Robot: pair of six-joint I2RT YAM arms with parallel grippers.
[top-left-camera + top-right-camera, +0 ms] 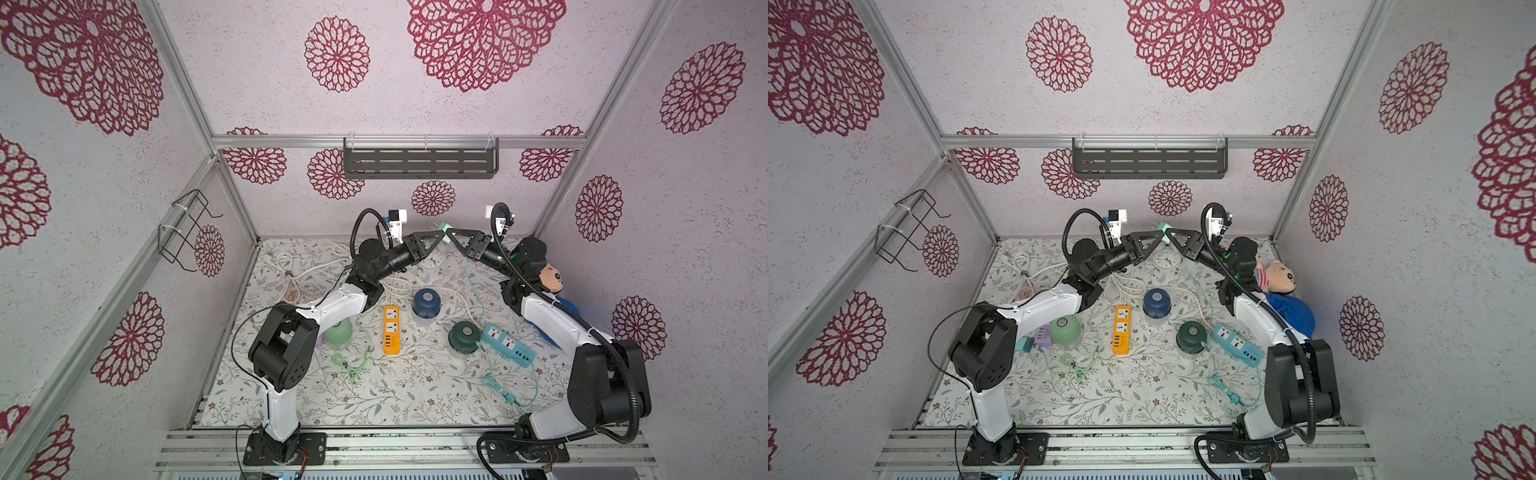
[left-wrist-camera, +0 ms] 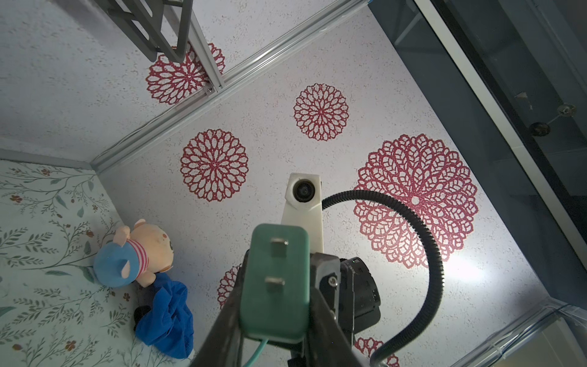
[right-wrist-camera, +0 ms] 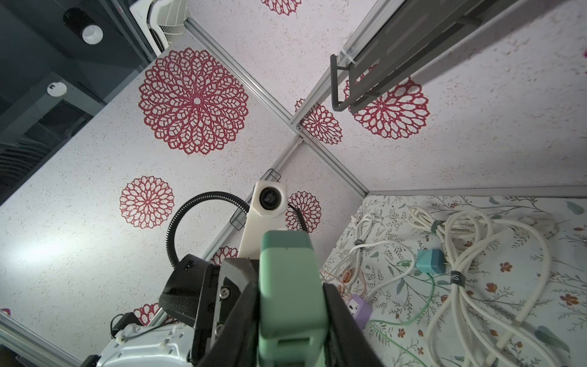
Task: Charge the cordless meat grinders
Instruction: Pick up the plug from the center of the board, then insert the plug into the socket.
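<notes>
Two pincers: left pincer point(image 1: 441, 237) and right pincer point(image 1: 449, 234) sat tip to tip, high over the rear of the tabletop point(image 1: 374, 399).
Between them: mint plug point(image 2: 274, 279), one small block shared by both.
Left pincer state: narrow, clamped on the plug's two sides.
Right pincer state: narrow too, fingers against both flanks of the plug from the opposite end. Looked like a grip, but I couldn't confirm how firm.
Plug axis: prongs pointed away from the right pincer, back toward the left wrist camera, not downward.
Cord: thin teal cable point(image 2: 255, 351) left the plug's end and hung toward the tabletop; far end not traceable.
Grinders: all three upright on the tabletop, well below the pincers. Navy grinder point(image 1: 426, 303) was almost straight below. Dark green grinder point(image 1: 464, 336) was below, toward the right arm's base. Mint grinder point(image 1: 1064, 328) was below, beside the left arm's elbow.
Strips: blue strip point(image 1: 507, 345) just beside the dark green grinder, on the right arm's side; orange strip point(image 1: 391, 330) between the navy and mint units.
Step, my read: plug hand-over between the arms.
Next move turns on: sockets faced up, so the prongs would need turning down before descent. The right arm was nearer the blue strip.
Risk: with both clamped, a pull could twist the plug.
</notes>
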